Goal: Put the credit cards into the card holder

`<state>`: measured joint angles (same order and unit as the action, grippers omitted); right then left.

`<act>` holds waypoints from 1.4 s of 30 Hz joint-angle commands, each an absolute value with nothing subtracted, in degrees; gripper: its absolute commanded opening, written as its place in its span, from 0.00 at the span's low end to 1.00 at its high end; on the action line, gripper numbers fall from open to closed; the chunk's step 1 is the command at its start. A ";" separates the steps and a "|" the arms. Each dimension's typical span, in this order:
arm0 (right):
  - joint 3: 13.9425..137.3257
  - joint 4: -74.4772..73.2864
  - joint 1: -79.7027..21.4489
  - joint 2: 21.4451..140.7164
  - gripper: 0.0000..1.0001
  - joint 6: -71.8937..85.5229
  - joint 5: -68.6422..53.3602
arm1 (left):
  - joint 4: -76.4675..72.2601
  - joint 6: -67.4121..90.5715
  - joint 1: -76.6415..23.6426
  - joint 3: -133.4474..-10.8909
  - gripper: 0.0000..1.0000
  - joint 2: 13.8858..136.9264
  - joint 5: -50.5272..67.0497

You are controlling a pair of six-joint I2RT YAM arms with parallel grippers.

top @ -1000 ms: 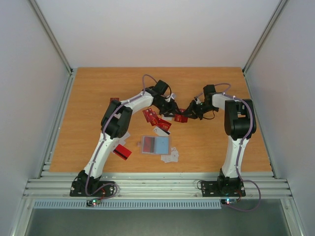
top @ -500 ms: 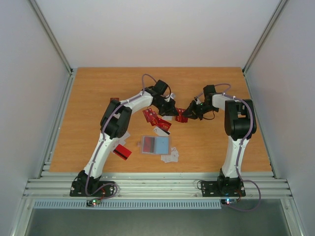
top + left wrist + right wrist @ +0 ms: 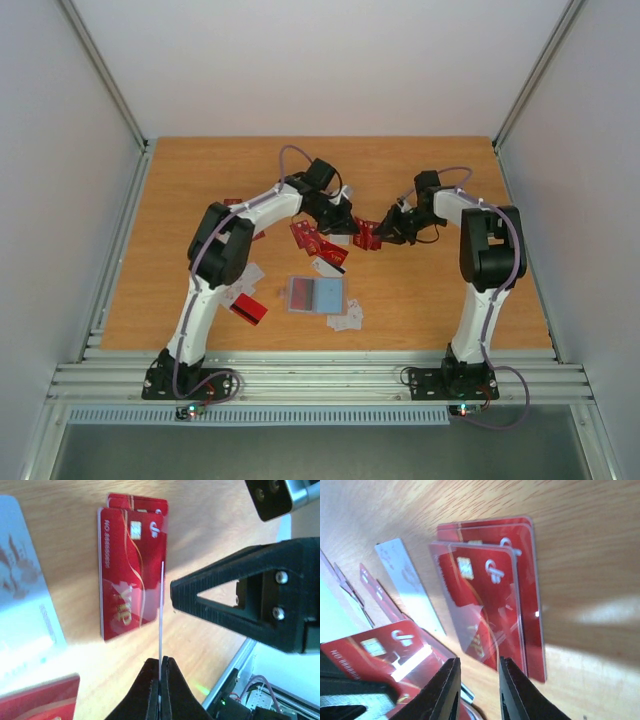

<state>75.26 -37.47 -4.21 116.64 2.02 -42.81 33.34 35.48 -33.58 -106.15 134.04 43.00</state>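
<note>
Red credit cards [image 3: 490, 600] lie overlapped in the middle of the right wrist view; the card holder [image 3: 317, 295] lies open, lower centre of the top view. The left gripper [image 3: 160, 666] is clamped on one card [image 3: 162, 615], edge-on; the right gripper [image 3: 479, 672] stands slightly apart, empty. Cards look thin, stiff, slippery: pinch an edge.

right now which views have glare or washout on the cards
Left wrist: the white rectangular card at the left edge is washed out bluish. Right wrist: glare streaks the glossy red cards, with a bright patch on the wooden table. Top external: even light.
</note>
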 commanded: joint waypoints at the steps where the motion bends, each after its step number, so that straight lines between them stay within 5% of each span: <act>1: 74.03 -39.38 -4.57 110.71 0.24 1.40 -41.17 | 31.85 33.59 -31.88 -101.09 0.00 125.53 43.32; 14: 66.77 -39.45 -4.85 97.83 0.30 3.24 -44.34 | 42.39 23.88 -29.09 -84.27 0.00 104.50 38.39; 24: 56.89 -38.50 -9.23 88.95 0.47 2.33 -49.01 | 47.25 18.02 -27.38 -64.05 0.00 88.91 41.12; 42: 50.95 -36.09 -19.16 86.13 0.79 3.60 -47.04 | 36.13 15.61 -27.42 -52.88 0.00 90.63 46.92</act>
<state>52.05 -38.22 -17.26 86.74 2.02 -48.25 40.71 17.32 -27.40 -53.28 88.64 44.05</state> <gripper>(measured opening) 0.772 0.026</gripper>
